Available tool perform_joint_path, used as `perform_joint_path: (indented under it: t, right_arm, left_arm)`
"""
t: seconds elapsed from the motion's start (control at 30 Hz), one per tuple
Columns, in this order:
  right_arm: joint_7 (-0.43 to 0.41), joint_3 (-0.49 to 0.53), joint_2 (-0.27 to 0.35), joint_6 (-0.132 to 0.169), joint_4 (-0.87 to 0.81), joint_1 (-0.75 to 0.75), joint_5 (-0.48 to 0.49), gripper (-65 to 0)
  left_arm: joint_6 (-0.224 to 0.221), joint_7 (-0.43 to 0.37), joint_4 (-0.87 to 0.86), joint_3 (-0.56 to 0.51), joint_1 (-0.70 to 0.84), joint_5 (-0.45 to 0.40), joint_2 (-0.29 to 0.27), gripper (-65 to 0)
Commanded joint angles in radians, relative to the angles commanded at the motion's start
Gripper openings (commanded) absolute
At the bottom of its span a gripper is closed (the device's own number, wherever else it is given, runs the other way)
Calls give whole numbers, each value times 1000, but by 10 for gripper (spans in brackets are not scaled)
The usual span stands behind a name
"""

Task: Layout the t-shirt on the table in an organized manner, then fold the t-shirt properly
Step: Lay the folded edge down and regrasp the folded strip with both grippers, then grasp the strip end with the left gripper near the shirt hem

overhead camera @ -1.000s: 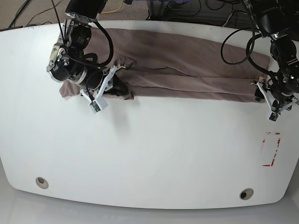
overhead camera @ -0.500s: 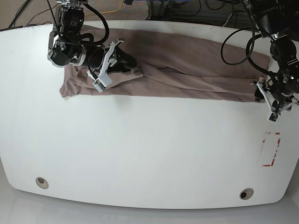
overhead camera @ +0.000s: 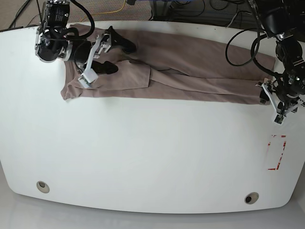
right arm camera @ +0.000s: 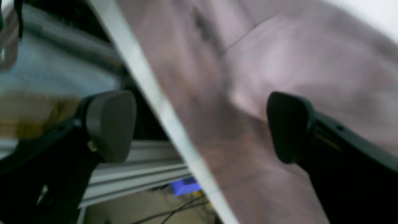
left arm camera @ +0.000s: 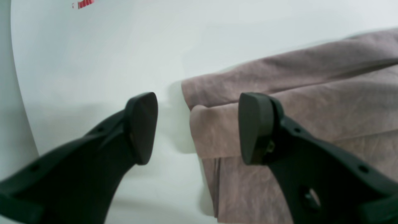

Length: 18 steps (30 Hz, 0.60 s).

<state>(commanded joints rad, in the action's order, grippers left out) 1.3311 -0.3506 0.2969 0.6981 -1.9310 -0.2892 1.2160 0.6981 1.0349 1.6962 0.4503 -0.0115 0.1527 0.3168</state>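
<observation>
The mauve-brown t-shirt [overhead camera: 190,71] lies as a long flat band along the far side of the white table [overhead camera: 152,152]. My right gripper [overhead camera: 113,56] is open above the shirt's left part, near the table's far edge. In the right wrist view it [right arm camera: 199,124] spans blurred cloth [right arm camera: 279,62] and the table's rim [right arm camera: 149,93], holding nothing. My left gripper [overhead camera: 263,94] is at the shirt's right end. In the left wrist view it [left arm camera: 196,127] is open, with its fingers either side of the folded corner of the shirt [left arm camera: 217,130].
A red tape outline [overhead camera: 277,152] marks the table's right side and shows in the left wrist view [left arm camera: 84,3]. Two grey grommets [overhead camera: 43,186] [overhead camera: 251,198] sit near the front edge. Cables and floor lie beyond the far edge. An aluminium frame [right arm camera: 140,180] runs below the rim.
My right gripper carried a fold of the shirt up and slightly to the right toward the far edge, let it go and opened. The shirt's left part lies flatter. The left arm has not moved.
</observation>
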Motion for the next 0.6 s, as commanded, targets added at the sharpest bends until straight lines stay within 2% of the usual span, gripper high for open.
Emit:
perform_joint_path:
  t: [0.13, 0.2, 0.27, 0.3, 0.33, 0.43, 0.5, 0.6]
  right_arm:
    - [-3, -41, 0, 0, 6, 51, -98, -114]
    - [-20, -38, -5, 0, 6, 69, -160, -216]
    - [-61, -37, -25, 0, 6, 75, -232, -363]
    - [-69, -37, -29, 0, 6, 75, -253, -400]
    - [-80, -37, -38, 0, 6, 77, -296, -466]
    - [-109, -34, -46, 0, 8, 77, -402, -571]
    - [-137, -20, -68, 0, 26, 77, -473, -582]
    - [-219, 21, -74, 0, 84, 77, -574, -553]
  left_arm:
    - [0, 0, 98, 2, 54, 0, -54, -265]
    - [0, 0, 149, 2, 94, 0, -77, -265]
    - [0, 0, 181, 6, 126, 0, -112, -265]
    - [0, -2, 184, 6, 132, 0, -117, -265]
    - [0, -3, 186, 6, 143, 0, -123, -265]
    - [0, -8, 183, 6, 170, 0, -126, -265]
    - [0, -29, 176, 6, 186, 0, -129, -265]
    - [0, -81, 141, 6, 198, -2, -153, -265]
